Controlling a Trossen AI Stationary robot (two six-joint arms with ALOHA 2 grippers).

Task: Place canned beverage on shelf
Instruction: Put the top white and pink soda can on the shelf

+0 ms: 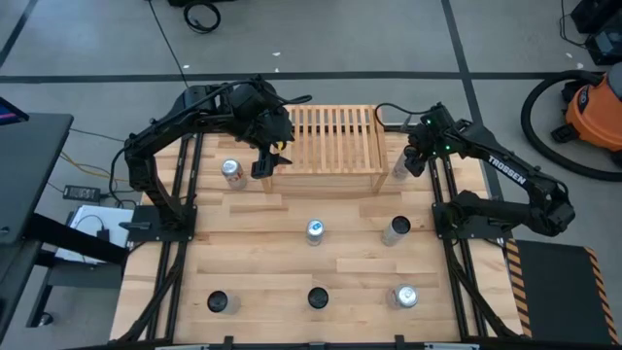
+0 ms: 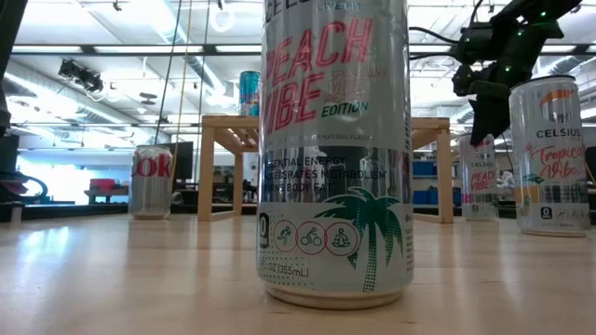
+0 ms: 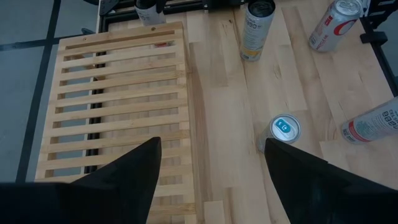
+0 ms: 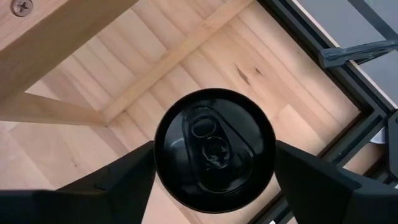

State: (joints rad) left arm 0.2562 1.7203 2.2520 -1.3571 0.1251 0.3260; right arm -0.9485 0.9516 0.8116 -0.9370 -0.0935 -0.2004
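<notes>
High view. The shelf (image 1: pixel 333 146), a slatted light-wood rack, stands at the 12 o'clock side of the tabletop (image 1: pixel 262 262). The left end effector (image 1: pixel 269 146) hangs over the shelf's 9 o'clock end. The right end effector (image 1: pixel 408 160) sits just off the shelf's 3 o'clock end, directly above a peach-label can (image 1: pixel 400 165) standing on the tabletop beside the shelf. A silver-and-red can (image 1: pixel 231 173) stands at 9 o'clock of the shelf. Toward 6 o'clock stand a blue-topped can (image 1: pixel 314 230) and a dark-topped can (image 1: pixel 396 230); nearer the 6 o'clock edge stand three more cans (image 1: pixel 318 297).

Low view. A large Peach Vibe can fills the foreground. Behind it the shelf (image 2: pixel 233 126) stands, with a blue can (image 2: pixel 250 93) showing beyond its top. The right end effector (image 2: pixel 489 102) comes down over the peach-label can (image 2: pixel 481 177), beside the shelf's leg.

Left wrist view. The left end effector (image 3: pixel 211 168) has its fingers (image 3: pixel 134 171) spread wide with nothing between them, above the shelf's (image 3: pixel 112 99) slats and the adjoining tabletop; the blue-topped can (image 3: pixel 285 129) stands beyond.

Right wrist view. The right end effector (image 4: pixel 214 168) has its fingers (image 4: pixel 124 171) parted on either side of the peach-label can's dark top (image 4: pixel 214 149); whether they touch its wall cannot be told. The shelf's frame (image 4: pixel 62 56) lies just beside.
</notes>
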